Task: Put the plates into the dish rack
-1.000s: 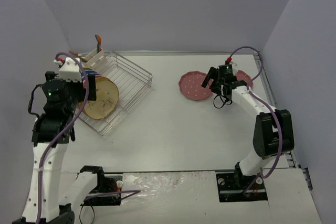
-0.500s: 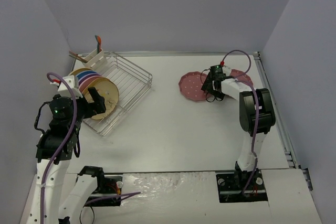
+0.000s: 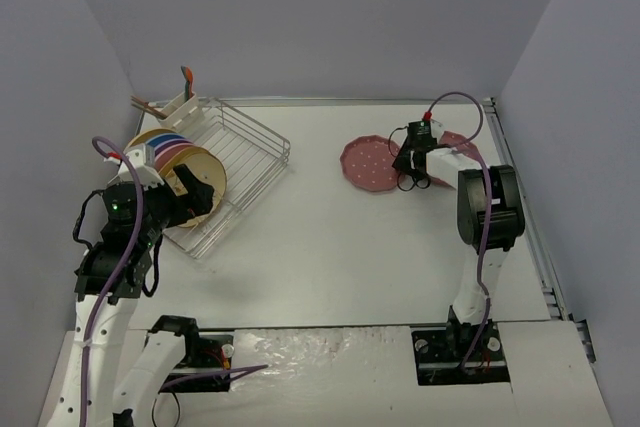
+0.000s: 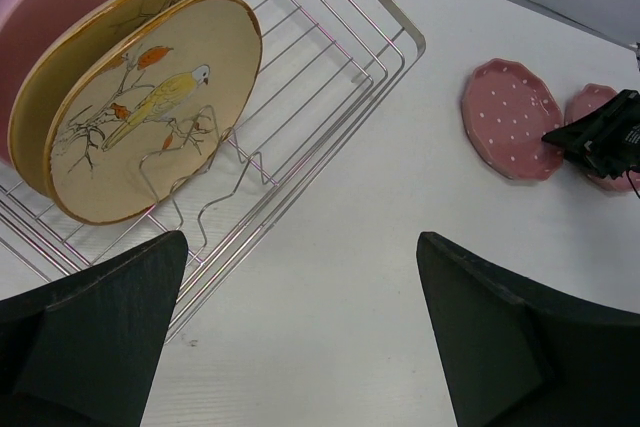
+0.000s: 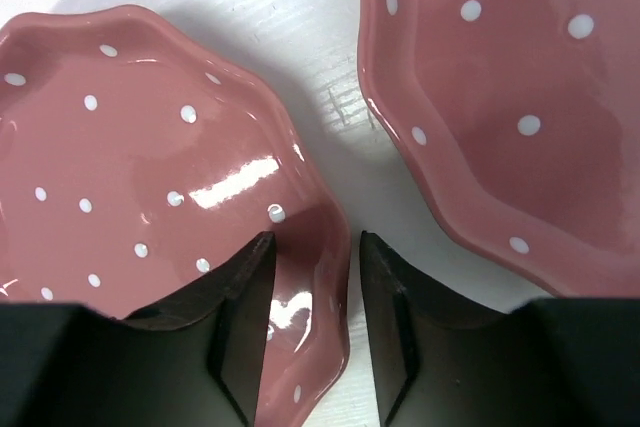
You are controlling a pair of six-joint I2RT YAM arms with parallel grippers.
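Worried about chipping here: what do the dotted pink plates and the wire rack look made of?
The dotted pink plates look like glazed ceramic: glossy, with sharp light reflections and wavy moulded rims, though melamine can't be excluded. The dish rack looks like bright plated or stainless metal wire: thin, silvery, shiny rods.

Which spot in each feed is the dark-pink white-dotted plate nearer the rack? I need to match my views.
Top external: dark-pink white-dotted plate, right of centre, lying flat.
Left wrist: upper right.
Right wrist: left half, its rim between the fingers of the right end effector.
Shared landmark: the second dotted plate lies beside it in all three views.
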